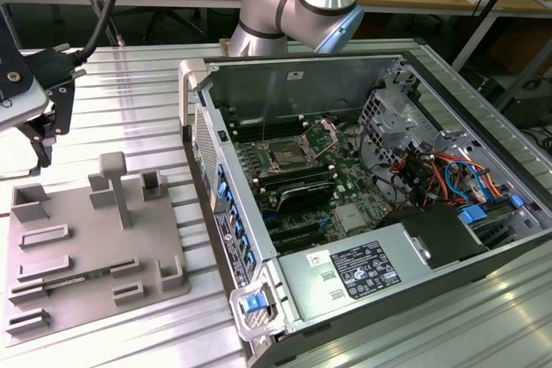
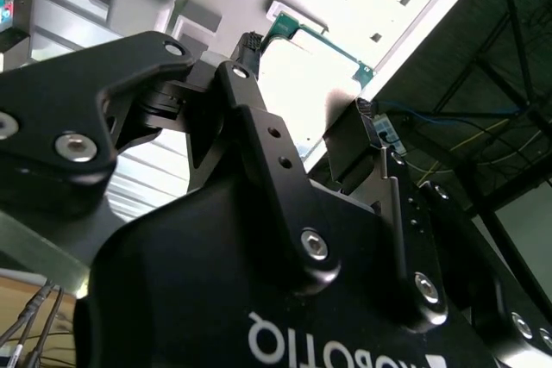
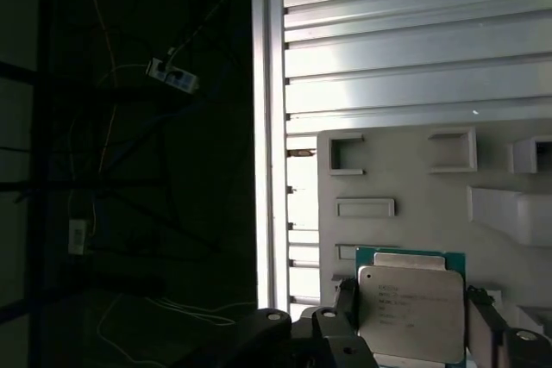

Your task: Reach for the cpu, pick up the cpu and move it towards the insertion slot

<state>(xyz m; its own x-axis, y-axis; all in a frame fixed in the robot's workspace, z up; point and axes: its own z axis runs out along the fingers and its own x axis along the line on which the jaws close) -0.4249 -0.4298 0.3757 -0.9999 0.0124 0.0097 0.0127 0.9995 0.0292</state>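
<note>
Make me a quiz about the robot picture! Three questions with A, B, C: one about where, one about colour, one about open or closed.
1. Where is the cpu? A inside the computer. B between the jaws, over the grey tray. C on the floor.
2. What colour is its top? A red. B silvery. C black.
3. The computer case is: A open. B closed. C upside down.
Answers: B, the gripper has its jaws against two sides of it; B, it shines silvery; A, the motherboard shows inside.
</note>
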